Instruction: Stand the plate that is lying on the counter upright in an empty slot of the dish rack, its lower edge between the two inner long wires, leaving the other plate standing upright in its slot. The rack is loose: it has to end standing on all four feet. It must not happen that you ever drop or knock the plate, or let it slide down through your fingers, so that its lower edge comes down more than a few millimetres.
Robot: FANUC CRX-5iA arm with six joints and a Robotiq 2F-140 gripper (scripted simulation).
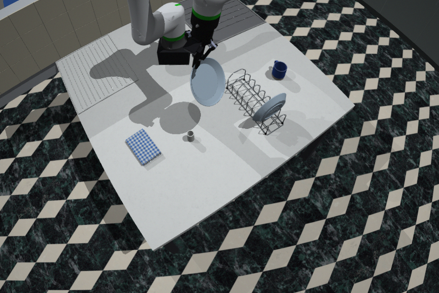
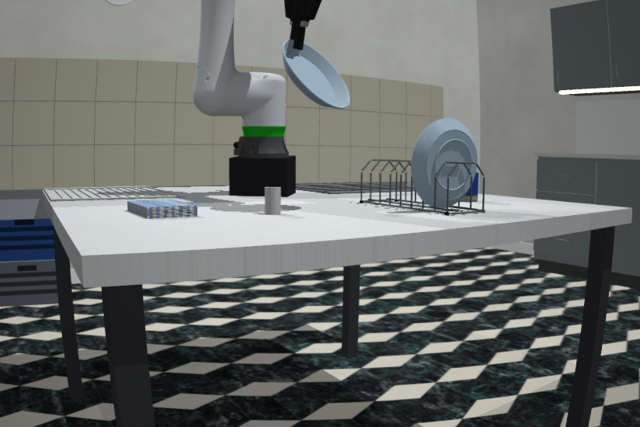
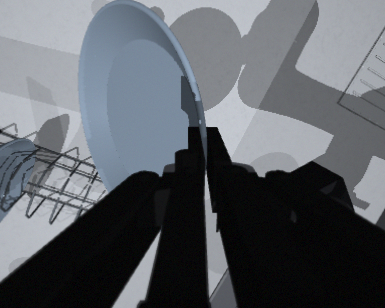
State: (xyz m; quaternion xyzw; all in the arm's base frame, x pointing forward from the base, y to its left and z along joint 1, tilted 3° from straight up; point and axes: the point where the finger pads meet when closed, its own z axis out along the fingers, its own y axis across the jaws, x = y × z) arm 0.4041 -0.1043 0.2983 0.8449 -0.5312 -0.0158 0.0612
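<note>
My gripper (image 1: 194, 67) (image 2: 295, 49) (image 3: 202, 145) is shut on the rim of a light blue plate (image 1: 207, 82) (image 2: 316, 74) (image 3: 142, 100). The plate hangs tilted, high above the counter (image 1: 170, 190) (image 2: 232, 257). The dish rack (image 1: 244, 103) (image 2: 397, 203) (image 3: 62, 192) stands on the counter, to the right of the held plate in the top and exterior views. The other plate (image 1: 271, 107) (image 2: 445, 164) (image 3: 9, 172) stands upright, leaning slightly, near the rack's front end. Several slots behind it hold nothing. The rack's feet that show rest on the counter.
A dark blue mug (image 1: 279, 69) (image 2: 473, 187) stands beyond the rack. A small grey cup (image 1: 190, 136) (image 2: 273, 200) and a folded checked cloth (image 1: 143, 146) (image 2: 161, 208) are on the counter at the left. Wire grates (image 1: 95, 73) lie beside the arm's base.
</note>
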